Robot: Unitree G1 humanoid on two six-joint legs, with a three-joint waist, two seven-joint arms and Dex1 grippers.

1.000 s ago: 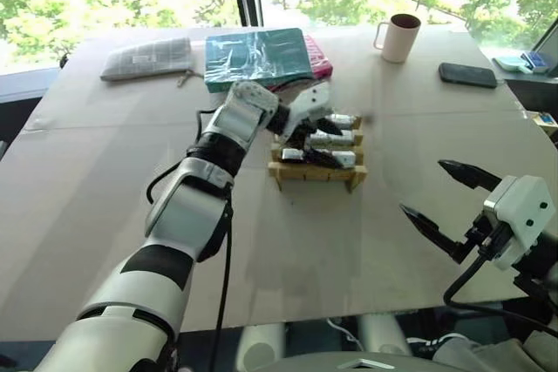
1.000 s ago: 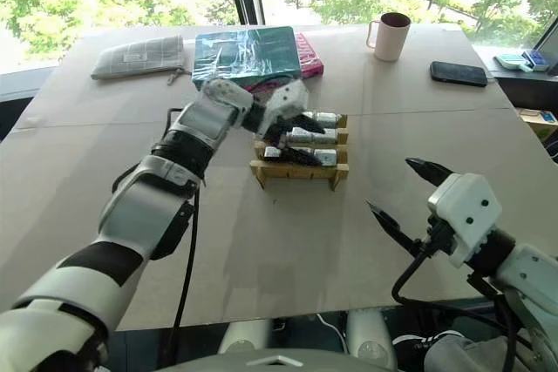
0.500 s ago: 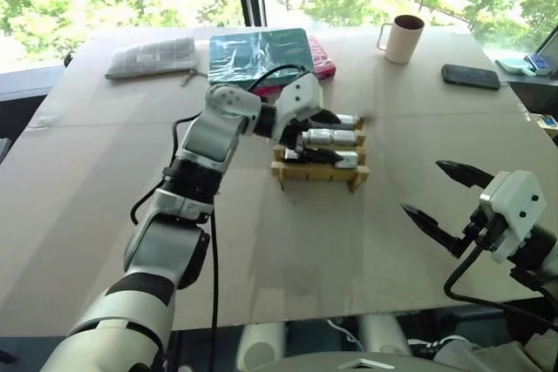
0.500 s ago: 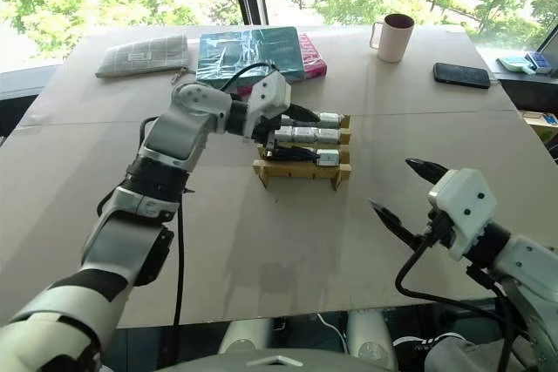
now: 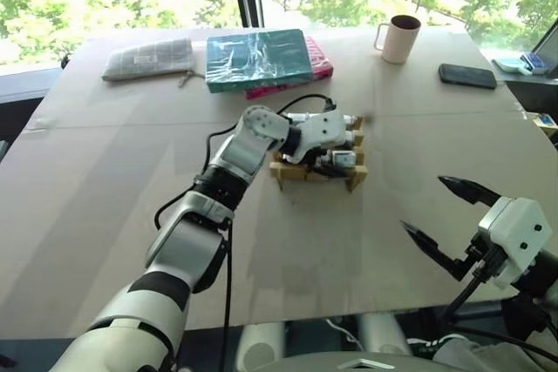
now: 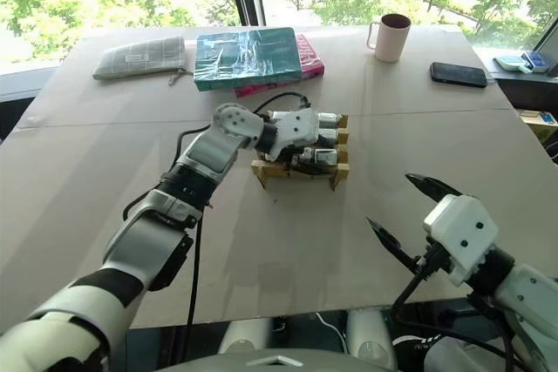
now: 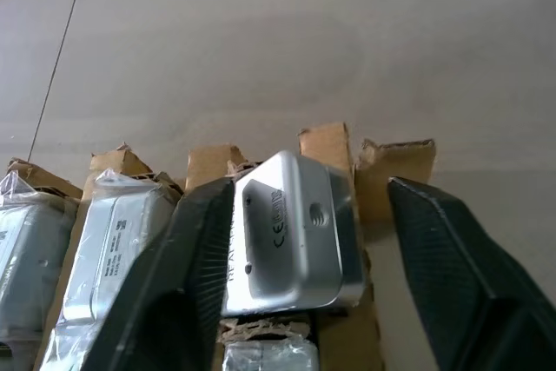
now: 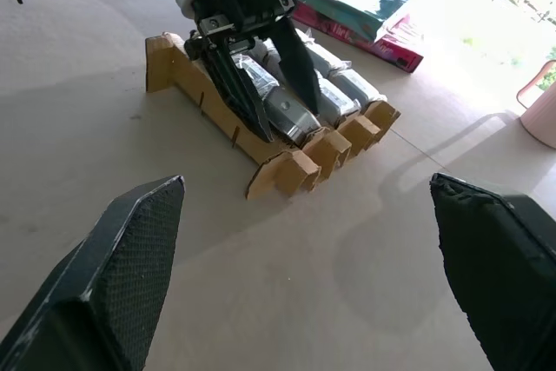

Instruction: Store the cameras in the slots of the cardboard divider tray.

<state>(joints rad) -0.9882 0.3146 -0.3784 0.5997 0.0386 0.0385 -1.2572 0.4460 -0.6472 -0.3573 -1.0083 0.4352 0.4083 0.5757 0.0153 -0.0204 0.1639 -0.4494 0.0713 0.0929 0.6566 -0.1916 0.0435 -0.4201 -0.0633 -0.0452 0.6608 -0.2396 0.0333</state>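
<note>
Left pincer (image 7: 295, 241): black textured fingers straddling boxy silver camera (image 7: 291, 232) | tray (image 8: 287, 171): tan notched cardboard | right pincer (image 8: 313, 293): spread

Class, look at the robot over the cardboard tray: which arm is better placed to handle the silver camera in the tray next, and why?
Left. The left gripper already straddles the silver camera in the cardboard tray. The right gripper hangs open near the table edge, well away from the tray.

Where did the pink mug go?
The pink mug stands at the table's far edge, on the robot's right in the left eye view. The black phone lies just to its right, and the teal book sits off to its left.
</note>
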